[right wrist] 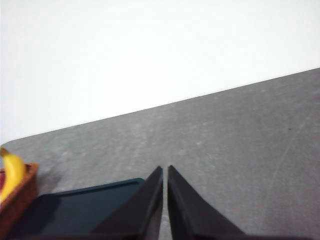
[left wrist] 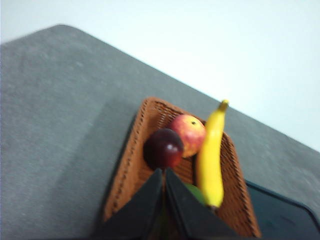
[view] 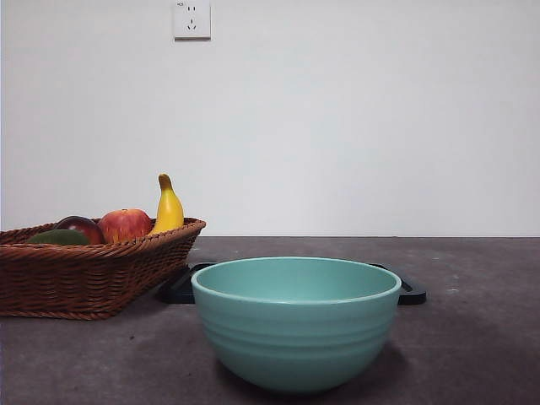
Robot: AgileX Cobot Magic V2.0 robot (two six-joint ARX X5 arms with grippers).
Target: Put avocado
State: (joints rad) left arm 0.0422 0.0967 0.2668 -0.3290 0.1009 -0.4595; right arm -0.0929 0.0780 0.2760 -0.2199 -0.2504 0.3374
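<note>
Nearest to us on the grey desk (view: 472, 354) stands a wide pale-green ceramic bowl (view: 296, 325), empty as far as we can see, which we judge to be the likely place for the fruit. Just behind it lies a flat black tray (view: 411, 294). Further left sits a brown woven wicker basket (view: 84, 274) holding the dark green oval avocado (view: 57, 238) at its left end, beside a dark red-purple round fruit (view: 82, 226), a red-yellow apple (view: 125, 224) and a yellow banana (view: 168, 207). Our left tool (left wrist: 164, 172) points at the basket from its near side with jaws clenched, grasping nothing; the right tool (right wrist: 165, 170) moves, likewise clenched and empty, short of the tray.
</note>
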